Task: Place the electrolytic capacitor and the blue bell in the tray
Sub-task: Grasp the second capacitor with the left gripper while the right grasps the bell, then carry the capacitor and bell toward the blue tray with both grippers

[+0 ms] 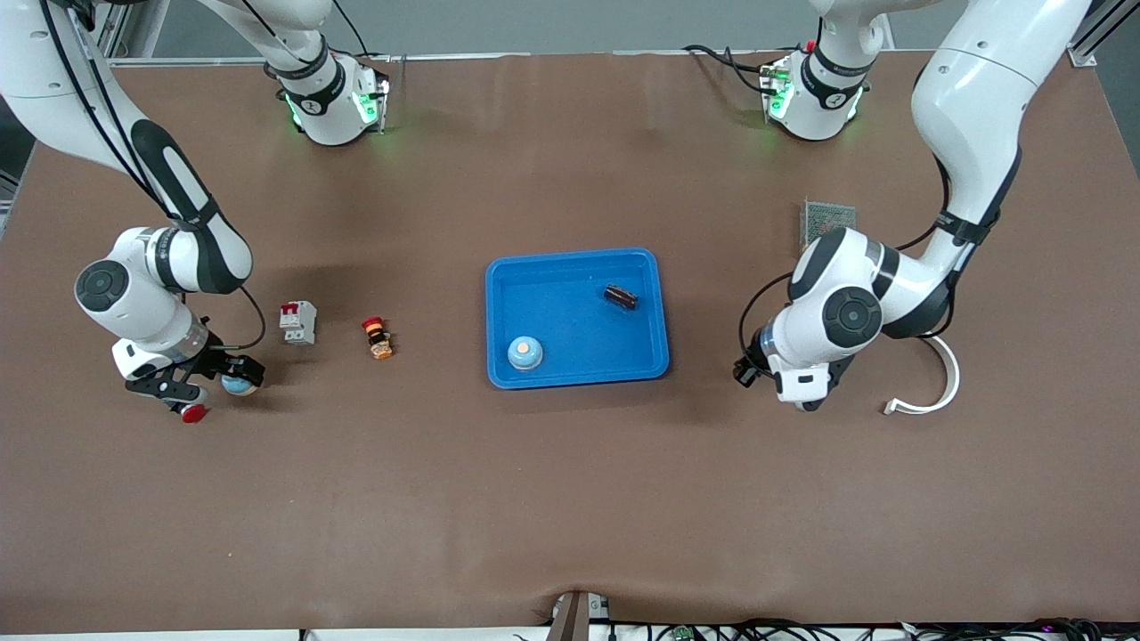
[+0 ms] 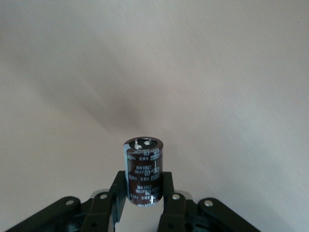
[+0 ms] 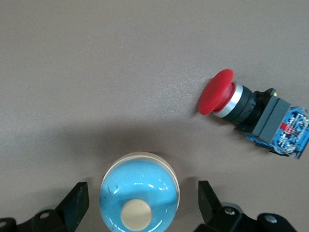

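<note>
The blue tray [image 1: 641, 267] lies mid-table. In it are a dark electrolytic capacitor [image 1: 621, 296] lying on its side and a blue bell [image 1: 525, 352]. My left gripper [image 1: 804, 399] is over the bare table toward the left arm's end, beside the tray. In the left wrist view my left gripper [image 2: 143, 186] is shut on a second dark capacitor [image 2: 143, 166]. My right gripper [image 1: 227, 378] is low at the right arm's end. In the right wrist view my right gripper [image 3: 143, 193] is open, with its fingers either side of a second blue bell [image 3: 140, 191] on the table, not touching it.
A red push button [image 1: 193, 412] lies beside the right gripper and also shows in the right wrist view [image 3: 251, 113]. A grey circuit breaker [image 1: 298, 321] and a red-knobbed valve [image 1: 378, 338] lie between it and the tray. A white curved piece [image 1: 946, 383] and a green board [image 1: 828, 218] lie near the left arm.
</note>
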